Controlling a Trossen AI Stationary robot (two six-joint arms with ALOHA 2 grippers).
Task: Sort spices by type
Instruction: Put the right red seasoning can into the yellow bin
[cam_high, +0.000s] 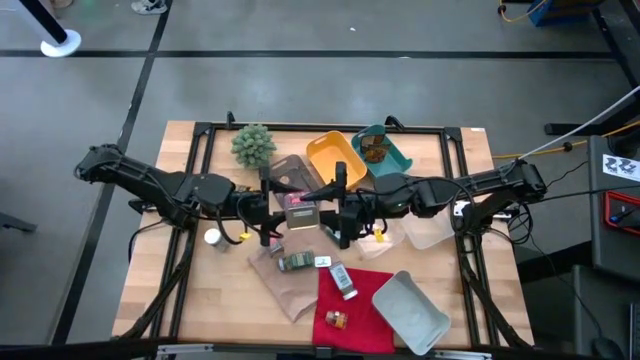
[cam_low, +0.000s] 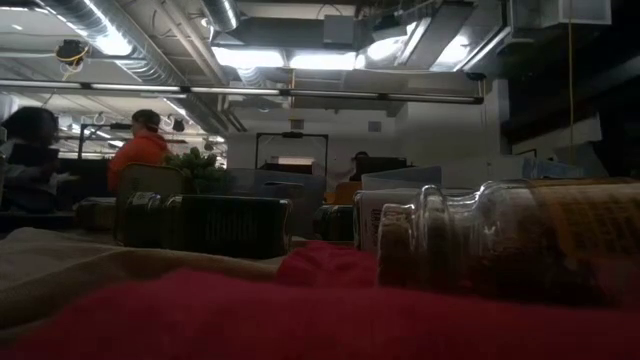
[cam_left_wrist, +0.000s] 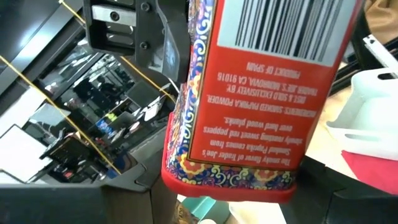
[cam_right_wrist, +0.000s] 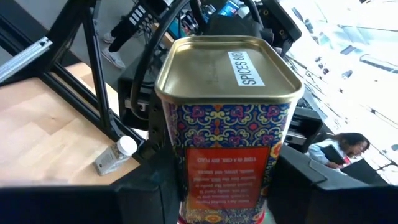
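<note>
A red boxy spice tin with a patterned border is lifted above the table's middle, between both grippers. My left gripper comes from the left and my right gripper from the right. The right wrist view shows the tin with its gold end towards the camera. In the left wrist view the tin fills the picture, barcode side showing. A green-filled jar lies on brown paper. A white-capped jar and a brown jar lie on a red cloth. My left gripper has the red tin's red end between its two fingers, coming level from the table's left. The tin itself hides the contact in the left wrist view. The tin is lifted clear and is held between the arms. My right gripper pinches the tin's other end between its two fingers, one on each narrow side. It comes level from the table's right, with the fingers across the tin. The tin is clear of the table.
At the far side stand a spiky green plant, a brown tray, a yellow tray and a teal tray with brown jars in it. A clear tray, a grey tray and a white-capped jar are nearer. People show beyond the table.
</note>
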